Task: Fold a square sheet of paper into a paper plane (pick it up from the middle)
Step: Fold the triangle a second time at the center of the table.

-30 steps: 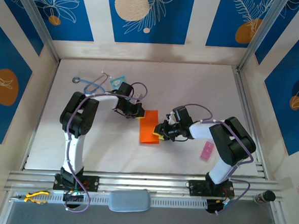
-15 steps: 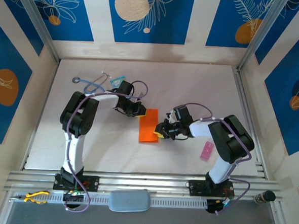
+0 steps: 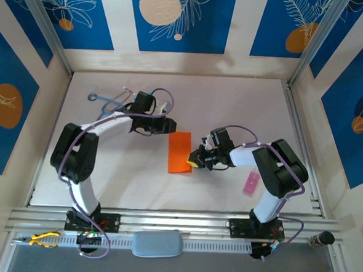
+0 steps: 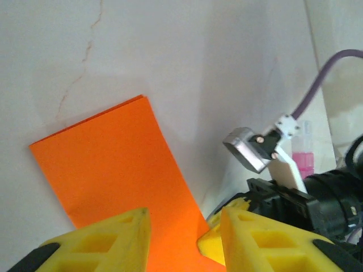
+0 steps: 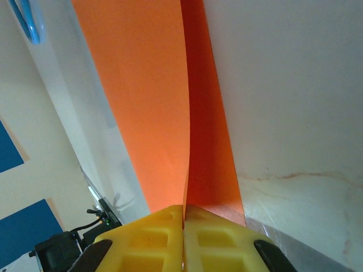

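Right gripper [image 5: 183, 214] clenches the lower-right corner of the 1 orange sheet [image 3: 180, 152] at mid-frame, flat from overhead yet 2 layers from its wrist, while left gripper [image 4: 184, 225] hangs parted by the upper-left corner.

1. The left arm [image 3: 87, 189] and right arm [image 3: 279, 173] are showing white links and black joints, their bases sitting at the desk's [image 3: 233, 102] near edge.
2. Thin purple cables [image 4: 324, 76] are looping along both.
3. The jaws are showing yellow ribbed faces with black trim.
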